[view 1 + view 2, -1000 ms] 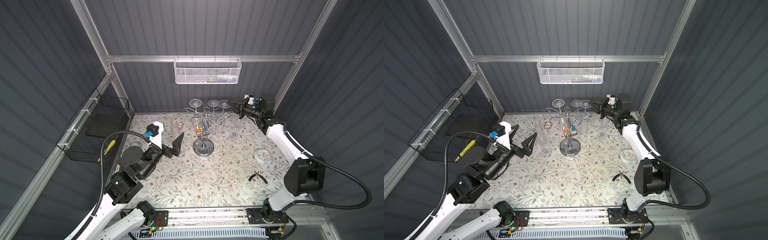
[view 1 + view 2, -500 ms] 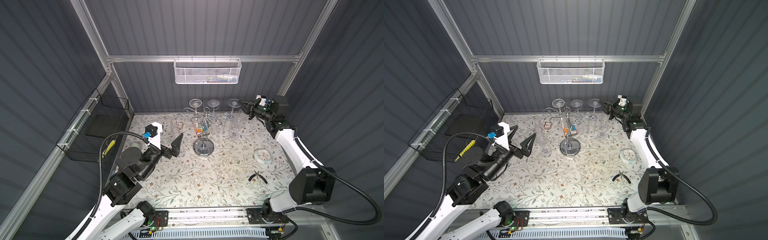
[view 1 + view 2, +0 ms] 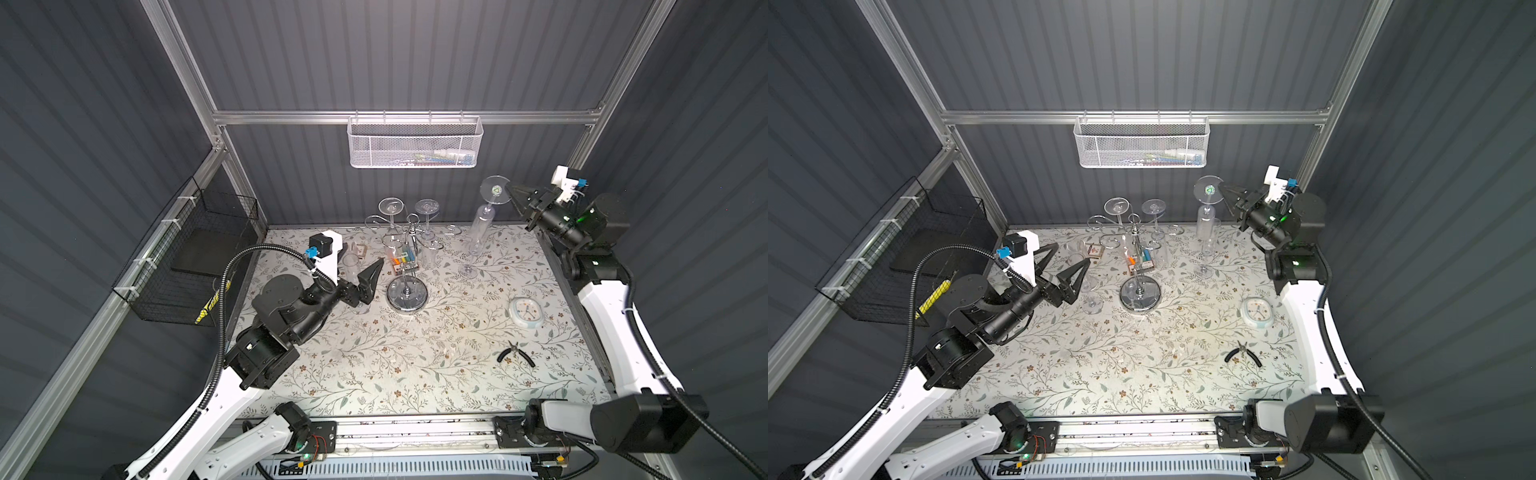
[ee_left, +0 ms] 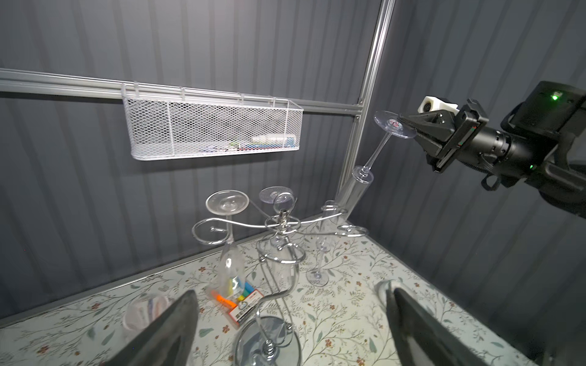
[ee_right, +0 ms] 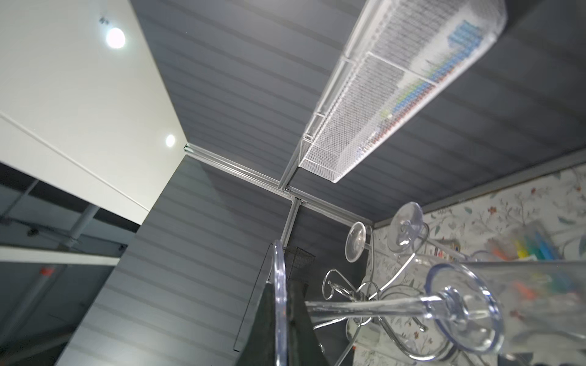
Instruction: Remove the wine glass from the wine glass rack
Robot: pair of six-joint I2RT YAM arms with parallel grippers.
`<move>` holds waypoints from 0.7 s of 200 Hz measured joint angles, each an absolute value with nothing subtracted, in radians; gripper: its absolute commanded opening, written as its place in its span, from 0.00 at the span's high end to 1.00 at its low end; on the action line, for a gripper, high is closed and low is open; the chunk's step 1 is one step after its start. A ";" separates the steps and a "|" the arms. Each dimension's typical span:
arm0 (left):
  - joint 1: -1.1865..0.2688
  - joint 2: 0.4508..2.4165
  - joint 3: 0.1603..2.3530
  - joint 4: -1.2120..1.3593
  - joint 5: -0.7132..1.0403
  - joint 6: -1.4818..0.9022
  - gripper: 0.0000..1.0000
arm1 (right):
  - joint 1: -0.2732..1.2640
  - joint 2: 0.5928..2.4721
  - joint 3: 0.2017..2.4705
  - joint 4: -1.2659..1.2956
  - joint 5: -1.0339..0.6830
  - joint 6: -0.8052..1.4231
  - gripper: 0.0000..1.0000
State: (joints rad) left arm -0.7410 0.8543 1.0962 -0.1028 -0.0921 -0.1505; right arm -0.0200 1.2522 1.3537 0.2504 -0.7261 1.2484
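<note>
Both top views: right gripper (image 3: 510, 190) clamped on the foot of the wine glass (image 3: 483, 220), bowl down, high over the table's (image 3: 415, 365) back edge near its right corner, clear of the wine glass rack (image 3: 409, 235); left gripper (image 3: 1065, 259) wide open, empty, between the left edge and the rack base.
Left wrist: glass (image 4: 364, 172) tilted, apart from the scroll arms (image 4: 348, 229).
Right wrist: fingers (image 5: 299, 336) pinch the foot rim.
Lift-off looks done; next needs a free set-down spot.

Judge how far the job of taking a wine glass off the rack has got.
Done: one wine glass looks clear of the wine glass rack, upside down and tilted beside it. In hand: the right tool is shut on its foot. Left: probably setting it down; two other glasses hang on the rack. The left tool is open and empty.
</note>
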 measured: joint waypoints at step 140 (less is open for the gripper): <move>-0.741 1.089 1.145 0.261 0.130 -0.688 0.04 | -0.015 1.150 0.974 1.065 -0.818 0.977 1.00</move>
